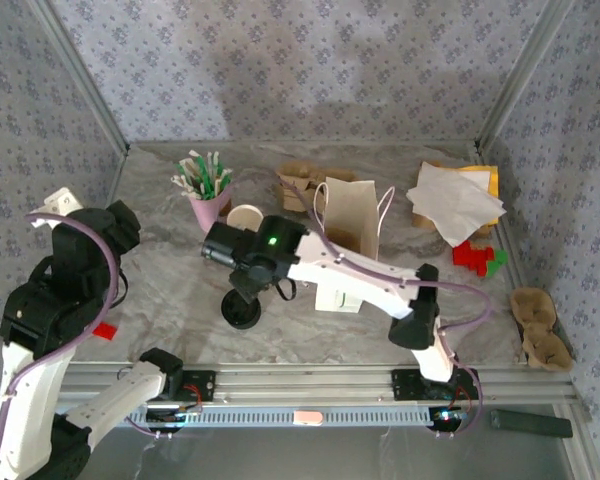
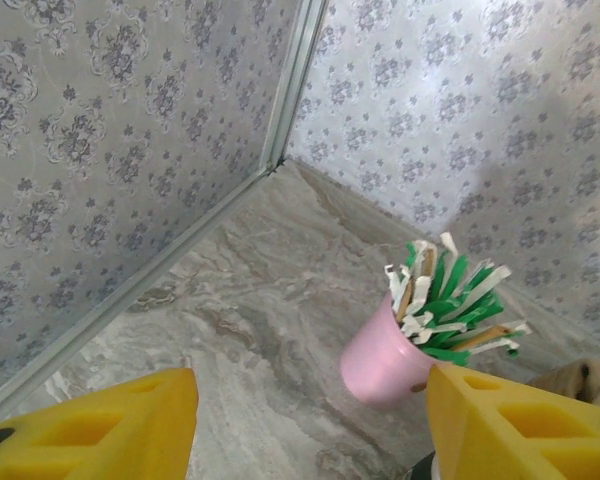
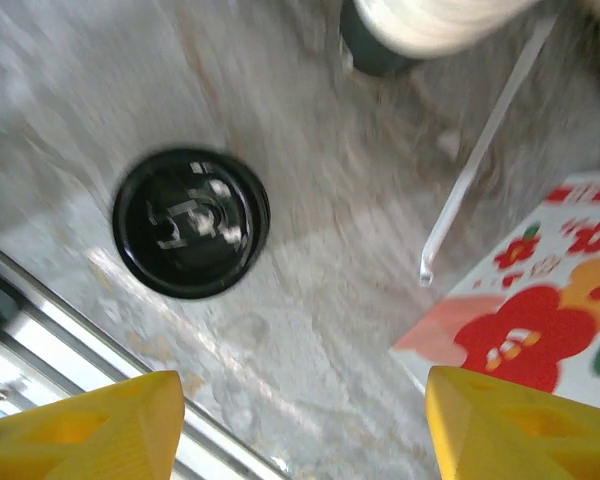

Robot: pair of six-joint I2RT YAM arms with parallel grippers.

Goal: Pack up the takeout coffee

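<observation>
The takeout coffee (image 3: 190,222) looks like a round black lid from above and stands on the marbled table near the front rail. It is also in the top view (image 1: 242,310), left of the paper bag (image 1: 348,235). My right gripper (image 3: 302,425) hangs open above the table between the coffee and the bag's flowered side (image 3: 540,335), with nothing between its yellow fingers (image 3: 110,425). My left gripper (image 2: 305,430) is open too, raised at the far left and facing the pink cup of stirrers (image 2: 380,360).
A stack of lidless white cups (image 1: 245,217) stands behind the coffee. Napkins (image 1: 455,205) and red items (image 1: 470,255) lie at the back right. Cardboard cup carriers (image 1: 538,325) sit by the right wall. The bag's white handle (image 3: 480,150) stands up.
</observation>
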